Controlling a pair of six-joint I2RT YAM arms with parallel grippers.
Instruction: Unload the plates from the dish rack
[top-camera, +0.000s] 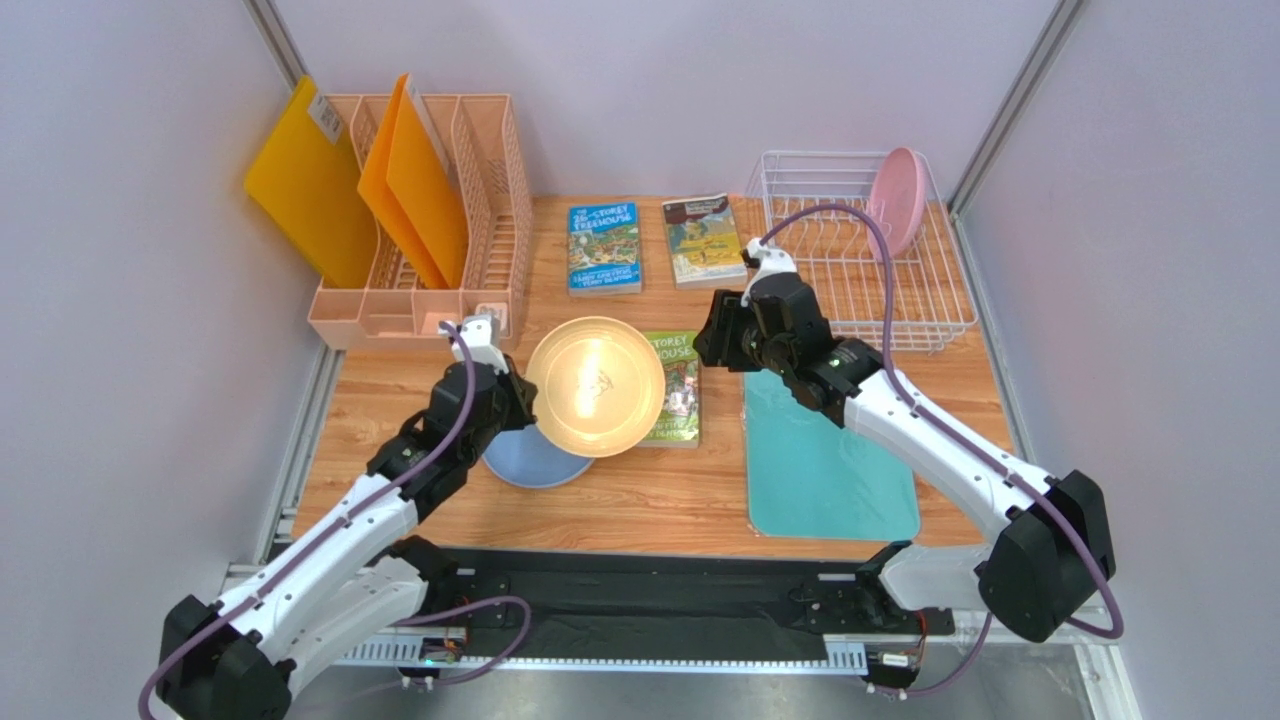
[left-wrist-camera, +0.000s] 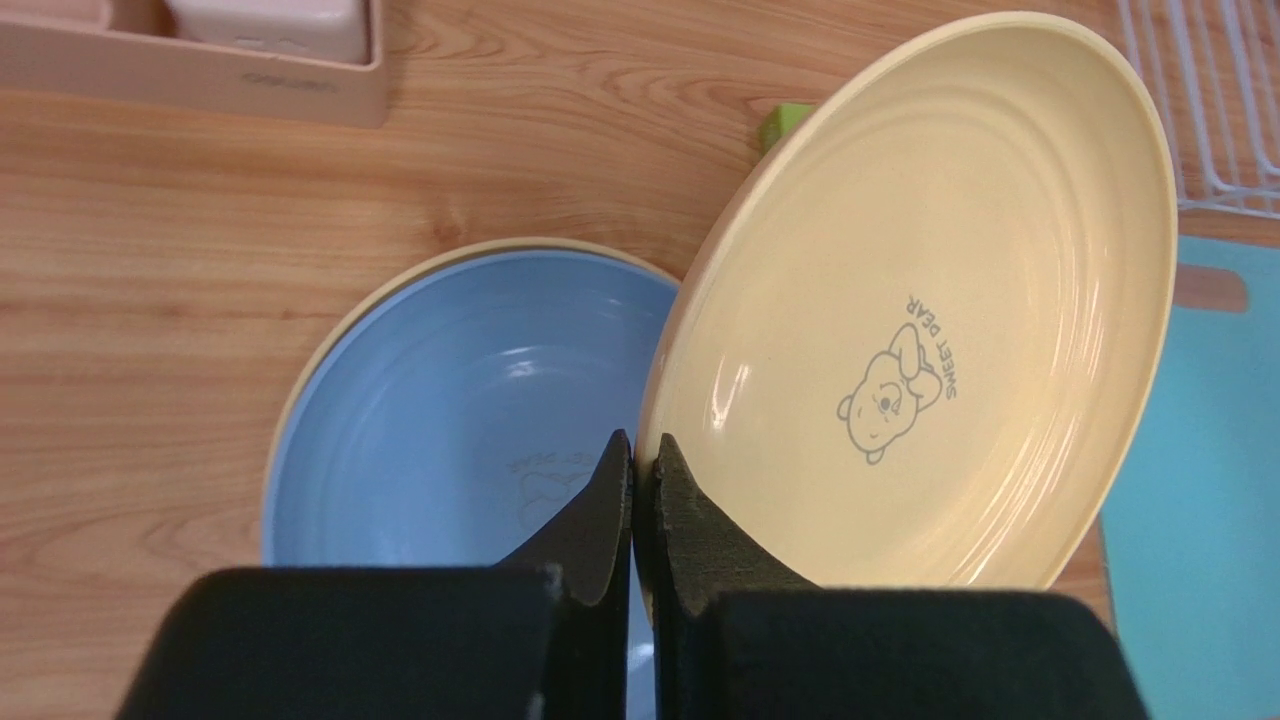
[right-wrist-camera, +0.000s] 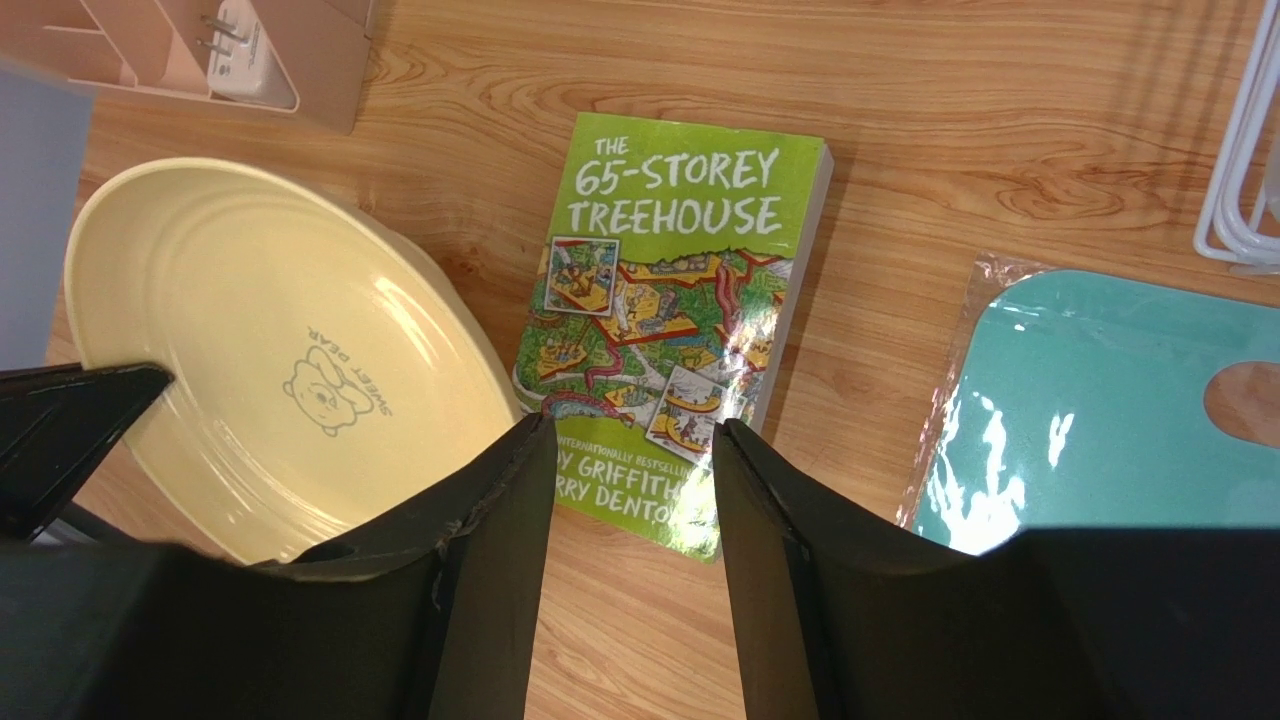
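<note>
My left gripper (top-camera: 520, 402) (left-wrist-camera: 642, 450) is shut on the near rim of the pale yellow plate (top-camera: 594, 386) (left-wrist-camera: 932, 300), holding it tilted above the table. Below it the blue plate (top-camera: 526, 458) (left-wrist-camera: 451, 420) lies flat on a tan plate, of which only the rim (left-wrist-camera: 394, 278) shows. The pink plate (top-camera: 902, 195) stands upright in the white wire dish rack (top-camera: 917, 293) at the back right. My right gripper (top-camera: 709, 342) (right-wrist-camera: 631, 435) is open and empty, hovering over a green book; the yellow plate (right-wrist-camera: 286, 360) is to its left.
A green book (top-camera: 679, 390) (right-wrist-camera: 661, 315) lies partly under the yellow plate. A teal cutting board (top-camera: 824, 465) (right-wrist-camera: 1112, 405) lies at the right front. Two more books (top-camera: 604, 248) (top-camera: 703, 237) lie at the back. A peach organizer (top-camera: 436, 285) with orange folders (top-camera: 413, 180) stands back left.
</note>
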